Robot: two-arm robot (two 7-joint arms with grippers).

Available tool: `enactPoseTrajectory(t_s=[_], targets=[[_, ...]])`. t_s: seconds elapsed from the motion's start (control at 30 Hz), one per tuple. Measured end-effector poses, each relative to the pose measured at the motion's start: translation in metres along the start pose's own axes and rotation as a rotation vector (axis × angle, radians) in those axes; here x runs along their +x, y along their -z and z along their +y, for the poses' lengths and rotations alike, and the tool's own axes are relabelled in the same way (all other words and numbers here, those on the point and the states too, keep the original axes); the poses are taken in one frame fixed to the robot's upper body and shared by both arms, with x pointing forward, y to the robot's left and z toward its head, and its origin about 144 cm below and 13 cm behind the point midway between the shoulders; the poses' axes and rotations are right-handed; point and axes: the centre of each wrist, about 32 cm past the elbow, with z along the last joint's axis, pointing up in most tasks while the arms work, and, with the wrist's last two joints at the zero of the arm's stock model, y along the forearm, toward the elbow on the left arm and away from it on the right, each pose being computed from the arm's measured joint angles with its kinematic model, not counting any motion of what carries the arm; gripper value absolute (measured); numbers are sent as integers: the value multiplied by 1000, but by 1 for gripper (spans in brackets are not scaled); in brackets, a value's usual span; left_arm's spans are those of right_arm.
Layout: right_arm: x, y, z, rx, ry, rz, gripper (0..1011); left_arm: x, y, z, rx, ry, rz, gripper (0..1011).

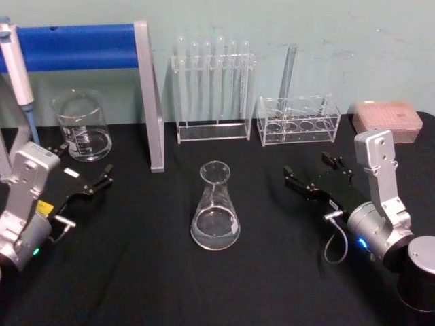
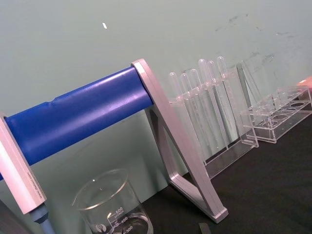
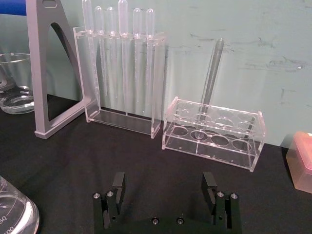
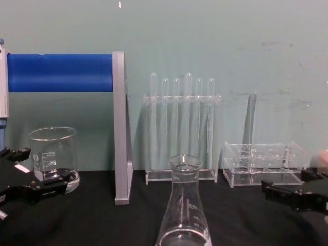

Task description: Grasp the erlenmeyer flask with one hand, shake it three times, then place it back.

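Between open grippers, conical glass erlenmeyer flask (image 1: 215,207) stands.

A matt black cloth (image 1: 136,272) is spread over the table. The erlenmeyer flask (image 1: 215,207) and beaker (image 1: 83,127) are of glossy clear glass; 2 racks (image 1: 214,92) are of clear plastic; the stand (image 1: 149,95) is of brushed grey metal.

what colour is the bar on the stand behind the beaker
Blue bar, held by a silver-grey stand; clearest in the chest view.
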Motion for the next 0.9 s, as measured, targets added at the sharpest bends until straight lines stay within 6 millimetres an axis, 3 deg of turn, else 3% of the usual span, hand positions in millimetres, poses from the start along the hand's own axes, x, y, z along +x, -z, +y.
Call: enactPoseTrajectory(t_s=[0.9], targets=[[0,0,-1,6,7,2,1000,0,0,0,0,0,0,1001]])
